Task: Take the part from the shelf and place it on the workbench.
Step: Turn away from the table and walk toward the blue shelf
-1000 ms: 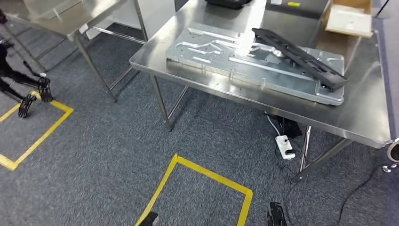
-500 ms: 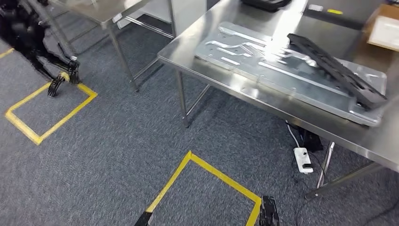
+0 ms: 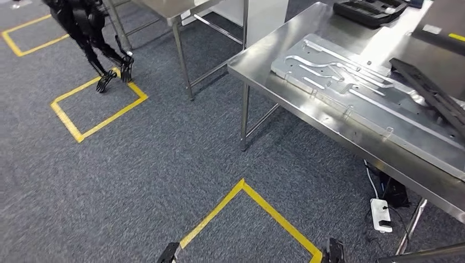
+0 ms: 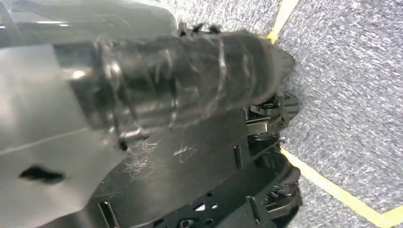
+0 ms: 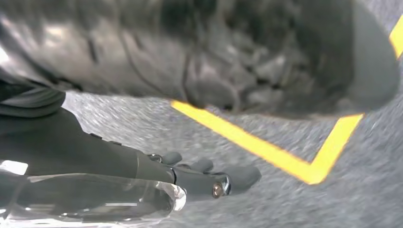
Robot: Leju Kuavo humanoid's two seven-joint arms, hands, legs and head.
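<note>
While the head view looks down over grey carpet point(image 3: 164, 181), a steel workbench point(image 3: 329, 118) runs along the right side, and on it lies a large silver stamped plate point(image 3: 378, 107) with ribs and channels pressed into its face. A long black part point(image 3: 433, 96) rests across the far end of that plate, tilted, its end running out of the picture. Beyond it, near the far edge of the bench, sits a black tray point(image 3: 370, 10). Yellow tape squares point(image 3: 249, 205) mark the carpet — one just below the view's centre, another further left point(image 3: 98, 107) where the dark legs of a second robot point(image 3: 90, 33) stand at its far corner. A second steel table point(image 3: 170, 11) stands behind, and a white power strip point(image 3: 381, 215) lies on the floor under the bench beside a black box. In the left wrist view the left hand point(image 4: 190, 90) hangs over carpet and tape with its thick thumb lying along a dark moulded body; whether its fingers are apart or together I cannot tell. In the right wrist view the right hand point(image 5: 199, 178) hangs above a yellow tape corner, dark fingers point(image 5: 237, 175) held side by side and nearly straight, holding nothing — the picture is blurred.
</note>
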